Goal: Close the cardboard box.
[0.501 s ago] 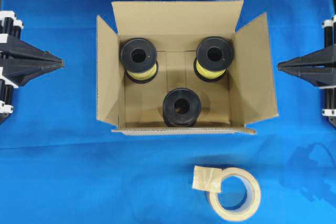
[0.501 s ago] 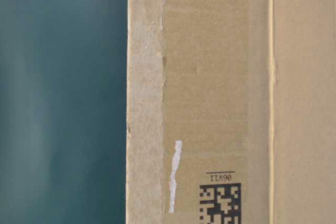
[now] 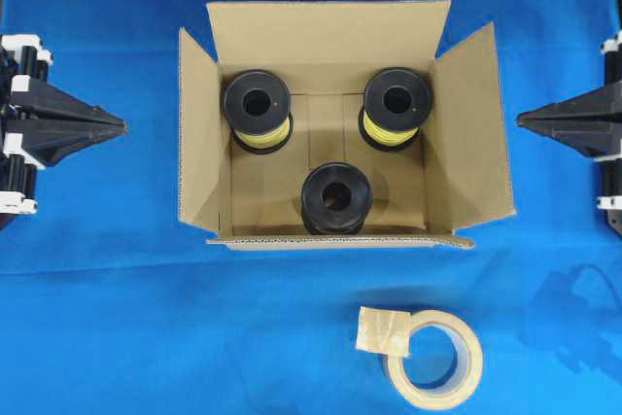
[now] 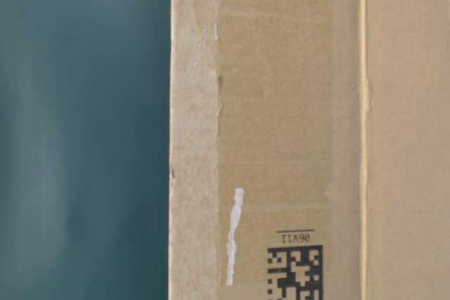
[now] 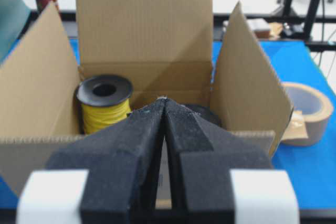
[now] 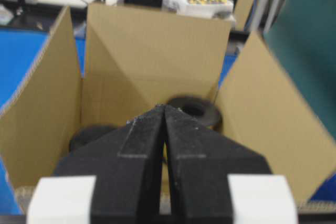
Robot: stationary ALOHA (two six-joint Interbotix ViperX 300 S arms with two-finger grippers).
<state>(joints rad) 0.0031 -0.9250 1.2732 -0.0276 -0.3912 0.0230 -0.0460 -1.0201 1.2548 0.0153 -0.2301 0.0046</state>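
From above, I see the cardboard box [image 3: 340, 123] sitting in the middle of the blue worktop [image 3: 117, 318], its four flaps standing open and splayed outward. Inside stand three black spools: one wound with yellow at the far left [image 3: 257, 109], one wound with yellow at the far right [image 3: 396, 107], and a dark one [image 3: 336, 198] against the near wall. A beige tape roll [image 3: 432, 359] lies on the worktop in front of the box, apart from it.

My left tool [image 3: 119, 124] points at the box from the left, its two black fingers pressed together with nothing between them. My right tool [image 3: 519, 121] points in from the right, fingers likewise pressed together on nothing. Both sit clear of the box flaps.

The table-level view is filled by a cardboard wall bearing a printed square code [image 4: 294, 272].
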